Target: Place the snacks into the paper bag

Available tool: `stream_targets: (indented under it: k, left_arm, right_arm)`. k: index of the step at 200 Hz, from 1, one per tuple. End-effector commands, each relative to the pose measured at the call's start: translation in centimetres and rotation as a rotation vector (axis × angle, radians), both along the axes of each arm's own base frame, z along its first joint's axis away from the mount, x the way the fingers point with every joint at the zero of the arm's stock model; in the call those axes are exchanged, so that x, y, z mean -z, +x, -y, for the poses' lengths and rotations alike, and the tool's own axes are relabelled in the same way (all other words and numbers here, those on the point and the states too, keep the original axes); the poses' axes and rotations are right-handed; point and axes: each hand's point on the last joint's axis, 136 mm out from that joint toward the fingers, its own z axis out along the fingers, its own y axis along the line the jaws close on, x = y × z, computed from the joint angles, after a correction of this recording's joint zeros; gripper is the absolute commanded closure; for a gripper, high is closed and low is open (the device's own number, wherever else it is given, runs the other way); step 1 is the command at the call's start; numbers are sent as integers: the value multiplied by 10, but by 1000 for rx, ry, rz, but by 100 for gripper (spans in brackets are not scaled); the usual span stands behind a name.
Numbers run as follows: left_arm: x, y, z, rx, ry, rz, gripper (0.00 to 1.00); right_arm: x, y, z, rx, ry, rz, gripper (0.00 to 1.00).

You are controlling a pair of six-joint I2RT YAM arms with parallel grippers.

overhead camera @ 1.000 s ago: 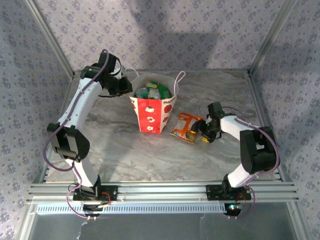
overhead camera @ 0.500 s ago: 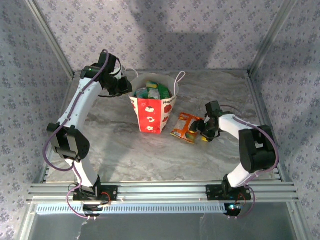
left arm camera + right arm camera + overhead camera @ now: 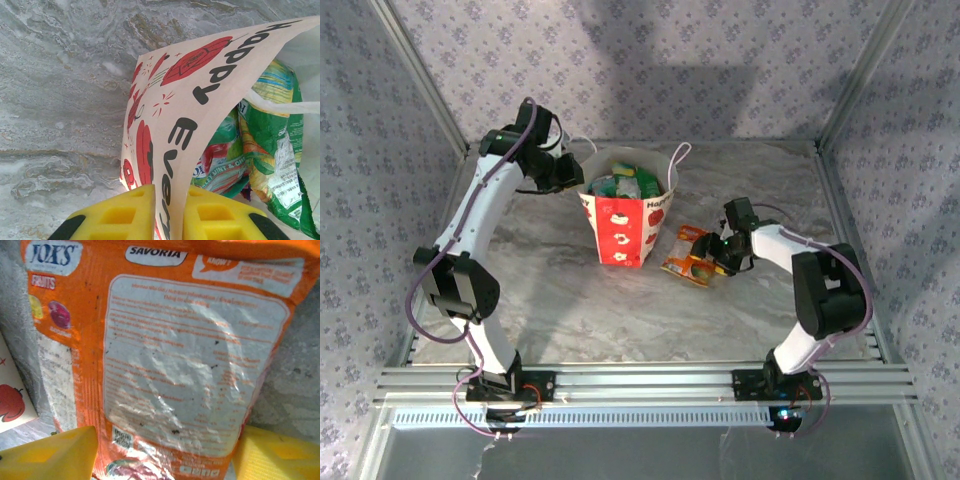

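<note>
The red-and-white paper bag (image 3: 625,225) stands upright at mid-table with green and teal snacks (image 3: 625,181) inside. My left gripper (image 3: 575,180) is shut on the bag's left rim; in the left wrist view the paper wall (image 3: 210,85) runs between its yellow fingers (image 3: 168,215), and a green packet (image 3: 272,145) and a teal one (image 3: 220,160) lie inside. An orange "FOX'S" packet (image 3: 688,258) lies flat on the table right of the bag. My right gripper (image 3: 712,258) is open, its fingers astride the packet's (image 3: 190,365) near end (image 3: 165,455).
A corner of the bag (image 3: 12,405) sits just left of the orange packet. White string handles (image 3: 677,155) rise from the bag's rim. Metal frame posts and patterned walls enclose the marble table (image 3: 570,300); a rail runs along the near edge.
My right gripper has slid left toward the bag, over the end of the orange packet. The left arm and the bag have held still.
</note>
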Motion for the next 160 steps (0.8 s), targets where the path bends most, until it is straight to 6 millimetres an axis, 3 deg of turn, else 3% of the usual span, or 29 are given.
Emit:
stream_targets:
  k: [1,79,104,126,160]
  left_arm:
    - [-7,1,-5,0,13,3,81]
    - [-17,0,6,49,13,26,77]
    - [-13,-4,11,92,53,9,75]
    - [-10,-4,13,102,73,1,75]
    - [-9,-6,17,143,124,14,74]
  right_arm:
    - [7,2,-5,-41,-3,-20,30]
    - [19,-7,-17,-92,-63,-53,36]
    - [19,-9,-21,-103,-73,-55,49]
    - [18,-11,-24,-112,-88,-56,66]
    - [16,-12,-25,-133,-112,-53,79]
